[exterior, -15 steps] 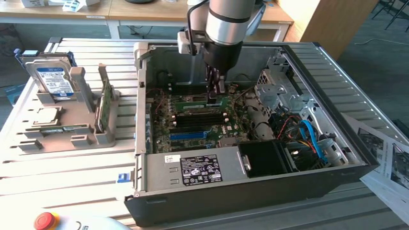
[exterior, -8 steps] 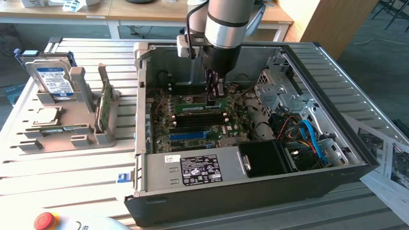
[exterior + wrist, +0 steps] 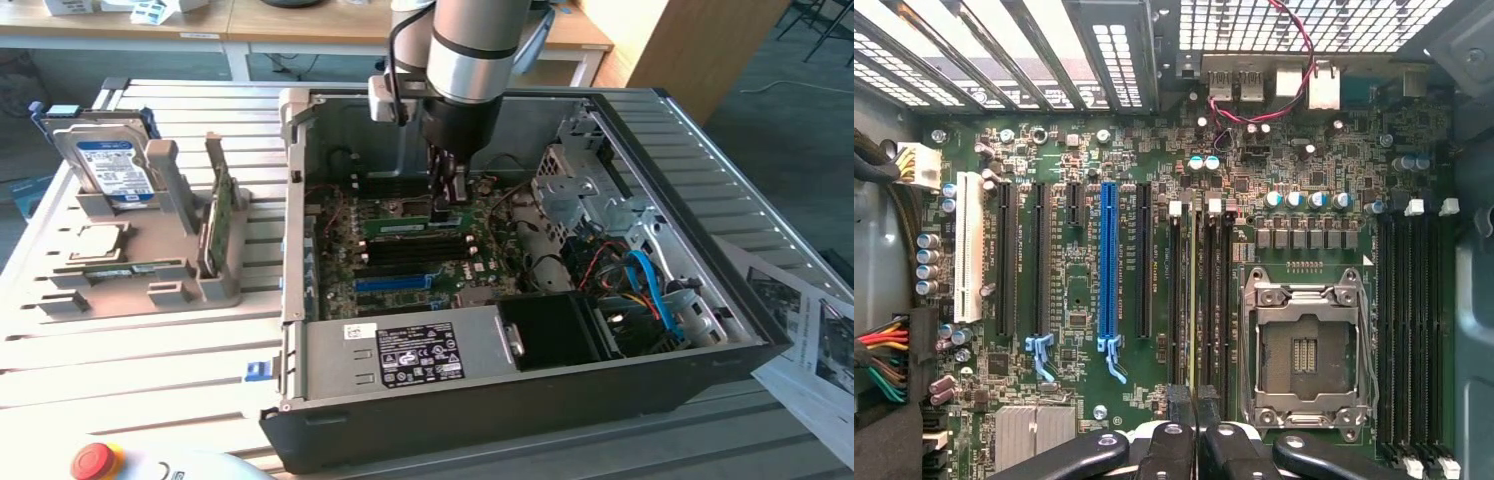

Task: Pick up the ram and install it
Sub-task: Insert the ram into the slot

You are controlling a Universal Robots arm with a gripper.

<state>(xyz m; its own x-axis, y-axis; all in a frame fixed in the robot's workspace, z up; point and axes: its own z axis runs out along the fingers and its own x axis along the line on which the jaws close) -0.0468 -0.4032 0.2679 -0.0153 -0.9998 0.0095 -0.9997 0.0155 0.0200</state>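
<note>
Looking over your bench, you have a slatted metal table (image 3: 160, 350) with an open computer case (image 3: 534, 400) lying on its side in the middle, its motherboard (image 3: 400, 260) facing up. Pale wooden desks (image 3: 294, 25) stand behind it across a dark floor. Printed sheets (image 3: 801, 340) lie at the case's corner on the exterior view's right, and a red button (image 3: 96, 460) sits at the near edge. Just beside the case, on the exterior view's left, a grey holder (image 3: 160, 260) carries a blue-labelled hard drive (image 3: 110, 165) standing upright, a square silver processor chip (image 3: 96, 242) lying flat, and a green board (image 3: 216, 225) set on edge.

Your arm (image 3: 467, 50) comes straight down into the case with its wrist vertical, so the gripper (image 3: 447, 200) points at the motherboard. Its fingers (image 3: 1179, 405) are pinched almost together on the ram (image 3: 400, 228). From the wrist you see the ram edge-on as a thin line between them, running along the memory slots (image 3: 1219, 300) next to the empty processor socket (image 3: 1304, 350). From outside it shows as a green strip at the fingertips, right at the black slots. You cannot tell whether it is seated in a slot or only held just above one.
</note>
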